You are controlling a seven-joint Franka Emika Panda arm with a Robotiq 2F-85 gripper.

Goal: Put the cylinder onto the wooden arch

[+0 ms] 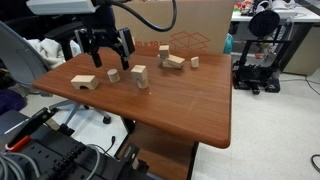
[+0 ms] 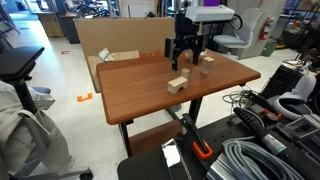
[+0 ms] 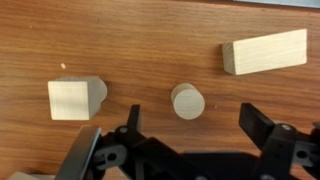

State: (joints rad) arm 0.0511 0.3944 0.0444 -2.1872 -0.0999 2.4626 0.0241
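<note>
The cylinder (image 3: 187, 101) is a short, pale wooden piece standing on end on the table. In the wrist view it lies just ahead of my gripper (image 3: 196, 125), between the lines of the two fingers. It also shows in an exterior view (image 1: 114, 74). The wooden arch (image 1: 84, 82) sits near the table's front left, a little left of the cylinder. My gripper (image 1: 105, 55) hangs open and empty just above the cylinder. In an exterior view my gripper (image 2: 183, 50) leaves that spot in sight.
A taller upright block (image 1: 139, 76) stands right of the cylinder. More wooden blocks (image 1: 175, 62) lie further back. In the wrist view a squarish block (image 3: 75, 98) lies left of the cylinder and a long block (image 3: 264, 52) lies at the upper right. A cardboard box (image 1: 190, 25) stands behind the table.
</note>
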